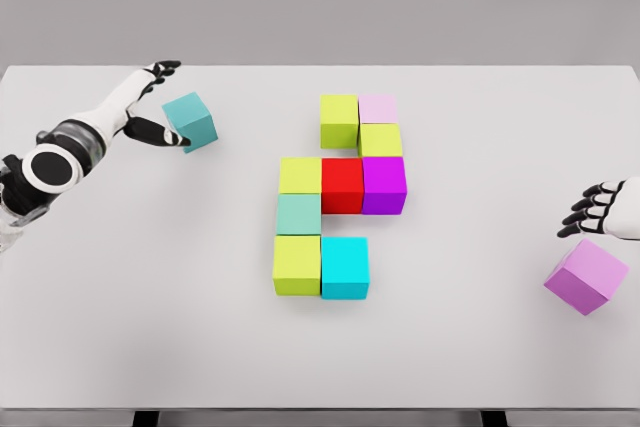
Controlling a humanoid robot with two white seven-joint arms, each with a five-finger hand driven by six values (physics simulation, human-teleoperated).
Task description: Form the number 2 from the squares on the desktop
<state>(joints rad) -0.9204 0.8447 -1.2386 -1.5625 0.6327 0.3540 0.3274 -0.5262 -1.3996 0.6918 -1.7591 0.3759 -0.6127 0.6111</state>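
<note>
Several coloured cubes sit joined in the middle of the white table (150,327): a lime cube (339,120) and a pale pink cube (378,108) on top, a lime cube (381,139), then lime (300,175), red (342,185) and purple (384,185), a mint cube (298,214), and lime (297,264) with cyan (345,267) at the bottom. A loose teal cube (191,121) lies at the left, beside my left hand (160,102), whose spread fingers hold nothing. A loose violet cube (586,276) lies just below my right hand (590,212), whose fingers are curled, not grasping it.
The table's far edge runs behind the cubes against a grey wall, and its near edge runs along the bottom of the view. Dark table legs (147,417) show below the front edge.
</note>
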